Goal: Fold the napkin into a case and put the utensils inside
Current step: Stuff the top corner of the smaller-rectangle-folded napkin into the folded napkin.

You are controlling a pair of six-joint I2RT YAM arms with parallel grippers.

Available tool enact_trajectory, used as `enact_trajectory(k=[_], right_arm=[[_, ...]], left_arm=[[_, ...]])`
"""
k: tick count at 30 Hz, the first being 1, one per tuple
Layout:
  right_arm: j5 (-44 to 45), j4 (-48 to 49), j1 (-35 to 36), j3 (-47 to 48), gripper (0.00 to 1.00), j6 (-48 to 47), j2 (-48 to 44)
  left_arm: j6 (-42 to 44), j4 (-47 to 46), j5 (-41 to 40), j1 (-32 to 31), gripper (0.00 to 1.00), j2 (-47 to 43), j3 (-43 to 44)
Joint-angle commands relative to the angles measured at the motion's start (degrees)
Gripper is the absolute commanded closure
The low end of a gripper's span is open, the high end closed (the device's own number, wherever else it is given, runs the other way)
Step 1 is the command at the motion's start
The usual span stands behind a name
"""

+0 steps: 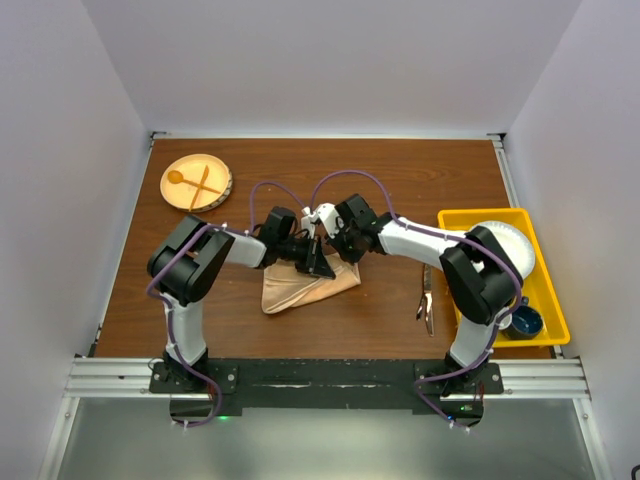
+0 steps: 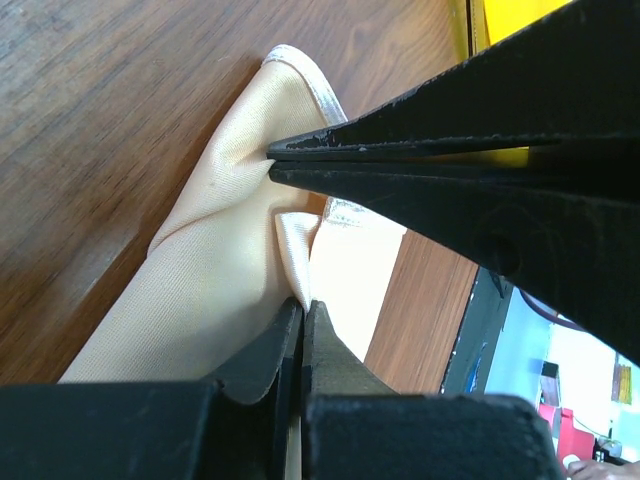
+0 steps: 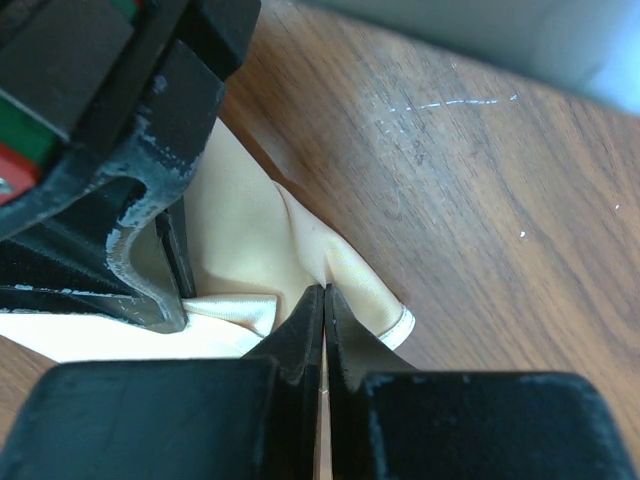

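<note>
The peach-orange napkin (image 1: 292, 288) lies partly folded, in a rough triangle, at the table's middle. Both grippers meet over its upper right corner. My left gripper (image 2: 303, 303) is shut on a small raised fold of the napkin (image 2: 215, 260). My right gripper (image 3: 323, 291) is shut on the napkin (image 3: 250, 225) close to its hemmed corner, right beside the left one. From above, the left gripper (image 1: 318, 263) and right gripper (image 1: 334, 245) nearly touch. The silver tongs (image 1: 427, 300) lie on the table to the right, apart from the cloth. No finished case shows.
A round wooden plate (image 1: 222, 176) with a pale wooden spoon and fork sits at the back left. At the right edge, a yellow bin (image 1: 470, 217) holds a white plate and a blue cup (image 1: 525, 321). White walls enclose the wooden table (image 1: 420, 180).
</note>
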State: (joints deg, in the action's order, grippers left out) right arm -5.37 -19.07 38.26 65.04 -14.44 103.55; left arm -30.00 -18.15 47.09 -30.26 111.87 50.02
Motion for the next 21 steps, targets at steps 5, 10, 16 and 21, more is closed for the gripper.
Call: enact_trajectory(k=[5, 10, 16, 21], right_arm=[[-1.3, 0.2, 0.1, 1.1, 1.0, 1.3, -3.3], [-3.0, 0.3, 0.2, -0.4, 1.0, -0.1, -5.6], [-5.1, -1.0, 0.2, 0.7, 1.0, -1.3, -6.4], [-5.2, -2.1, 0.2, -0.1, 1.0, -2.9, -5.3]], left_arm=[[2.2, 2.8, -4.1, 1.3, 1.0, 1.7, -0.3], [1.6, 2.0, -4.0, 1.4, 1.0, -0.4, -0.4], [1.0, 2.5, -4.6, 1.4, 1.0, -0.2, 0.1], [0.6, 2.1, -3.9, 1.4, 1.0, -1.0, 0.8]])
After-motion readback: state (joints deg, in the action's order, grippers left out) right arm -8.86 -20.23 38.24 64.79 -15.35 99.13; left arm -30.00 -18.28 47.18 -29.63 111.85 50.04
